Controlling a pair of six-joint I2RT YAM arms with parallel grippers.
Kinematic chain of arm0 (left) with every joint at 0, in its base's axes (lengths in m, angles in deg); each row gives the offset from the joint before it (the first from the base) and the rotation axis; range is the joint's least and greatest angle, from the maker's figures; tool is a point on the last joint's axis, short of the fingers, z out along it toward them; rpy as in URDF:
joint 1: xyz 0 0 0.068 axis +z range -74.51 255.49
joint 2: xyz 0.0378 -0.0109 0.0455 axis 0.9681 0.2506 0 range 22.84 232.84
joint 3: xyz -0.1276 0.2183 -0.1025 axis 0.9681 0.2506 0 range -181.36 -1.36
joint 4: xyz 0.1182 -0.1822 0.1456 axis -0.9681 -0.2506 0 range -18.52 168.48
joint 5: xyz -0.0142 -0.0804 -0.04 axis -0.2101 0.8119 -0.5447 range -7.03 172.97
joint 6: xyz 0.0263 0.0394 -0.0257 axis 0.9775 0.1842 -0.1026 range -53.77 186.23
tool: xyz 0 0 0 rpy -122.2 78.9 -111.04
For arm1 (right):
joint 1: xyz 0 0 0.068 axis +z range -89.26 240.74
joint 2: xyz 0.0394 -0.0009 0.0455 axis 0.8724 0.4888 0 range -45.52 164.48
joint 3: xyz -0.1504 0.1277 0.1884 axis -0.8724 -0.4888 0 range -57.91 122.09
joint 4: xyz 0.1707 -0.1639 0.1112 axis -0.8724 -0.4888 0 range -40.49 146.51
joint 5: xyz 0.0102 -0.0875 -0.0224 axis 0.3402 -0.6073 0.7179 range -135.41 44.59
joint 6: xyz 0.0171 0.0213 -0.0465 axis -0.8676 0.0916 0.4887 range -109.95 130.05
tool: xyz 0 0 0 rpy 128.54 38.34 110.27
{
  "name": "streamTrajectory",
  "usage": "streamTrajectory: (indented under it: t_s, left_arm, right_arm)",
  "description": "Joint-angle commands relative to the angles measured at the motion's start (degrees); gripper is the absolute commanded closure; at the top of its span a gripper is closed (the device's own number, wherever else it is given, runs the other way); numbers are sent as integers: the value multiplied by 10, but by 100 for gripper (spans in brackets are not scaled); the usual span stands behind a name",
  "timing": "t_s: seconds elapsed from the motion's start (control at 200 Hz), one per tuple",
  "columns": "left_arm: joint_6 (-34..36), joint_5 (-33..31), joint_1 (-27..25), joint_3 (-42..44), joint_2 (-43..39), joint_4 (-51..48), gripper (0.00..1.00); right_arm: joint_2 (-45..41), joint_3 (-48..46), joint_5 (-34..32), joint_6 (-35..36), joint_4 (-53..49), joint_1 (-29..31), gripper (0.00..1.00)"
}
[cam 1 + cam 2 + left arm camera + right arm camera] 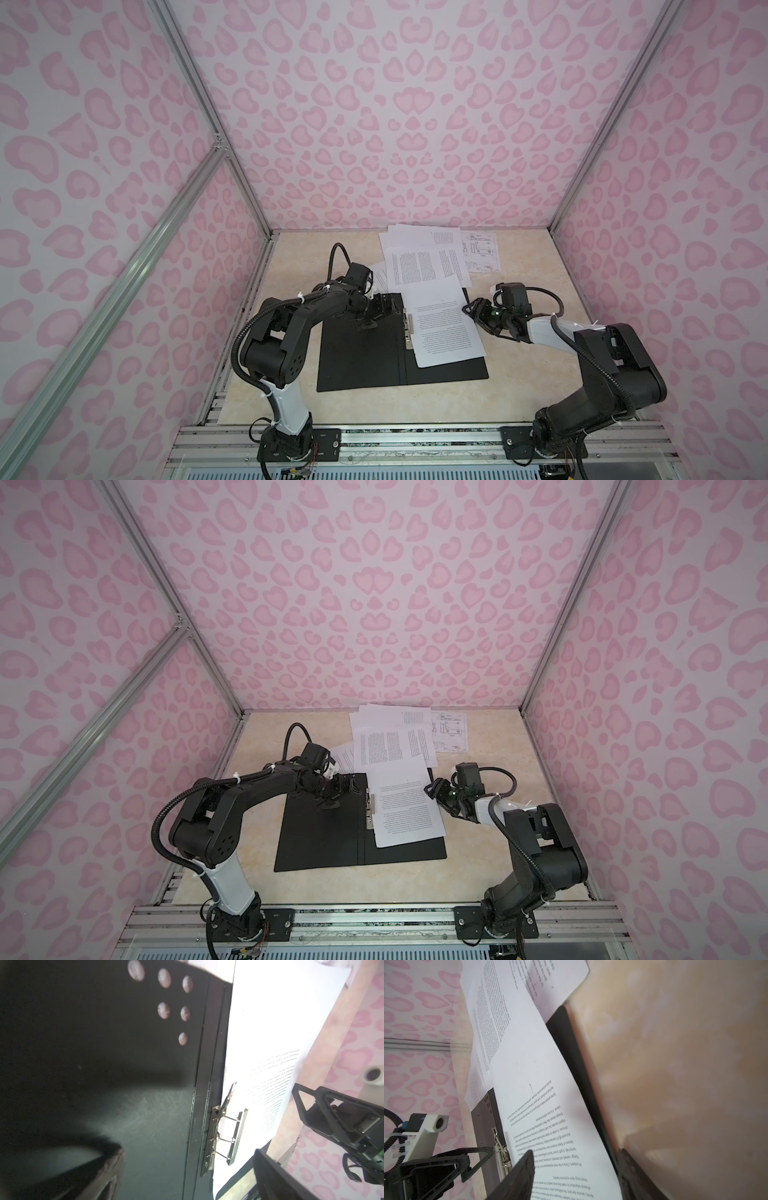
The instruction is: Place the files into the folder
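Robot lab cell, aluminium frame, pink spotted wall panels (leopard-style), arms bolted to rail

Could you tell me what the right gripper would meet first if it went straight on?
Probably the sheet lying on the open folder: the right gripper points at that sheet's right-hand edge with jaws apart, though its height above the sheet is unclear.

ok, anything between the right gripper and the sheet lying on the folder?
Nothing visible. The sheet lies on the open folder, and the right gripper is already at its right edge, jaws straddling it.
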Motion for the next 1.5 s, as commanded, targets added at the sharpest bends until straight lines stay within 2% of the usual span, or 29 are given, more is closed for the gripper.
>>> streamTrajectory:
  t_s: [0.0,0.18,0.365,0.55,0.73,0.92,1.11,1.25,1.495]
  left_arm:
    - [26,-54,5,10,2,-46,2]
    - [22,-42,4,21,4,-41,2]
    - [16,-40,0,30,-2,-35,2]
    - [13,-35,-4,28,0,-34,2]
    - [13,-32,-6,26,-3,-33,2]
    - [10,-31,-6,25,1,-32,2]
    - [3,-35,-6,28,7,-27,2]
    - [0,-36,-5,31,8,-24,2]
    - [1,-36,-5,32,10,-22,2]
  right_arm:
    - [24,57,-10,86,-77,-3,35]
    - [105,184,-2,188,-113,-7,33]
    - [221,310,-14,266,-175,-9,39]
    - [274,367,28,303,-181,-6,46]
    - [289,378,63,303,-173,-8,50]
    - [292,376,71,304,-170,-8,61]
    - [283,362,69,302,-166,-8,79]
    - [272,347,64,306,-167,-10,100]
    - [238,311,66,309,-164,-21,100]
